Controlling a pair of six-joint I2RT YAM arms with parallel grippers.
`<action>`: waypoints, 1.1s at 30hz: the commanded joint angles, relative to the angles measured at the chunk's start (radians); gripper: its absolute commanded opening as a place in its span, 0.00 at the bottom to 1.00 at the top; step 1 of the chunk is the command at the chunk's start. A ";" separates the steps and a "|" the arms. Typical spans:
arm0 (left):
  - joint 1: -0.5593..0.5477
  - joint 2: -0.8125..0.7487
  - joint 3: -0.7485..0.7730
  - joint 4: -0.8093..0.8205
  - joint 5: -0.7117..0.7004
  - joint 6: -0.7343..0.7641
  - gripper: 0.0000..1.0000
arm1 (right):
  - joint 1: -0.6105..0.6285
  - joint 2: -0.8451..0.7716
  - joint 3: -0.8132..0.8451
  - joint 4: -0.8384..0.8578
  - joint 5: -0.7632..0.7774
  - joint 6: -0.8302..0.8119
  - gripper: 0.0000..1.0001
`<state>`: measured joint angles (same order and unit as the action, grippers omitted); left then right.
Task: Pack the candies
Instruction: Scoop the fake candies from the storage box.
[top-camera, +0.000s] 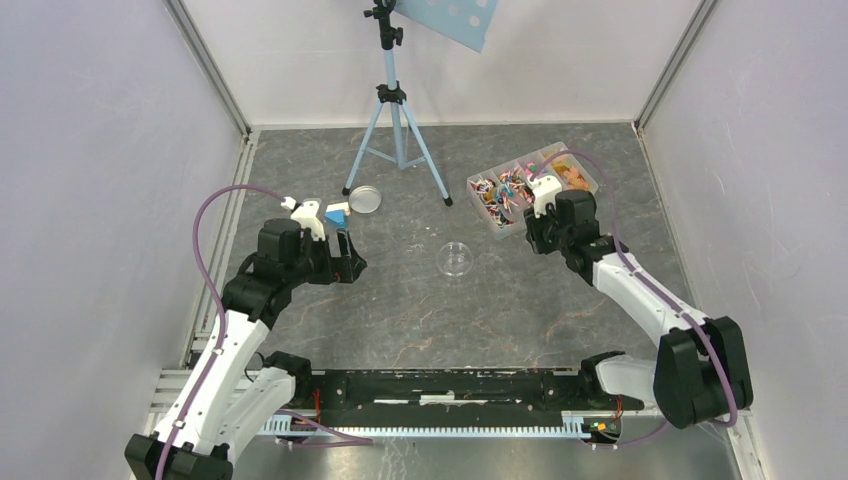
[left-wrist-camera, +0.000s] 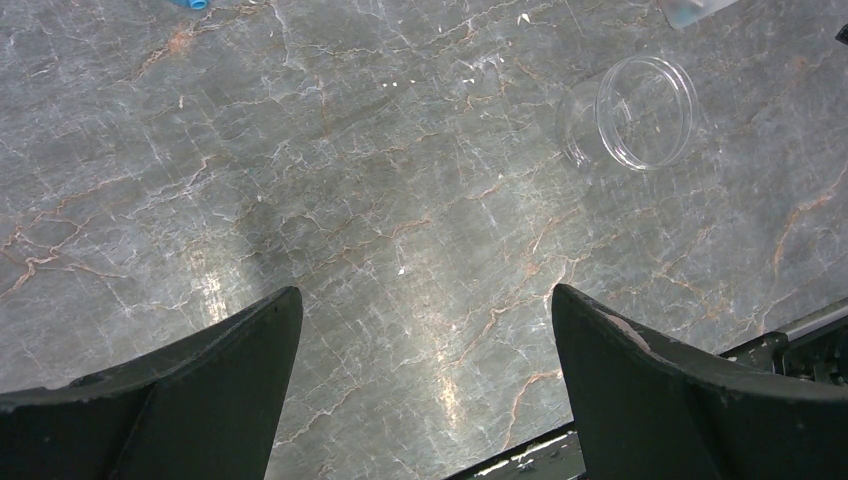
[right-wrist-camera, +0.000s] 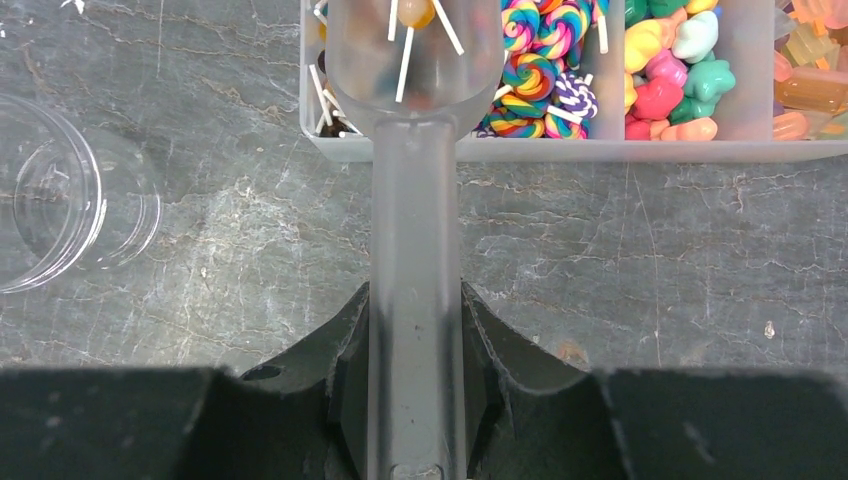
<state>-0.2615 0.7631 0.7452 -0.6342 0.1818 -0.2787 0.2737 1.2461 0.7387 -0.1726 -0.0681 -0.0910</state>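
The candies (top-camera: 505, 190) lie sorted in a clear compartment tray (top-camera: 590, 181) at the back right. The right wrist view shows swirl lollipops (right-wrist-camera: 535, 60) and pink, green and yellow sweets (right-wrist-camera: 670, 70) in the tray (right-wrist-camera: 560, 150). My right gripper (right-wrist-camera: 415, 300) is shut on the handle of a translucent scoop (right-wrist-camera: 415, 200). The scoop's bowl hangs over the tray's near-left compartment with a few stick candies (right-wrist-camera: 415, 12) in it. My right gripper (top-camera: 533, 225) is at the tray's near edge. My left gripper (top-camera: 345, 250) is open and empty above bare table (left-wrist-camera: 425, 300).
A clear round jar (top-camera: 457, 259) stands open mid-table, also seen in the left wrist view (left-wrist-camera: 640, 112) and the right wrist view (right-wrist-camera: 60, 205). Its lid (top-camera: 362, 199) and a blue-and-white block (top-camera: 337, 212) lie beyond the left gripper. A tripod (top-camera: 397, 130) stands at the back.
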 joint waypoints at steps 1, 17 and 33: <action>-0.004 -0.005 0.006 0.013 -0.019 0.049 1.00 | -0.002 -0.078 -0.039 0.087 -0.024 -0.004 0.00; -0.005 -0.025 0.006 0.009 -0.039 0.049 1.00 | 0.001 -0.255 -0.023 0.005 -0.178 -0.106 0.00; -0.013 -0.041 0.003 0.005 -0.049 0.047 1.00 | 0.184 -0.310 0.062 -0.220 -0.164 -0.219 0.00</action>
<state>-0.2691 0.7361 0.7452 -0.6415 0.1539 -0.2787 0.4152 0.9623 0.7353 -0.3401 -0.2432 -0.2630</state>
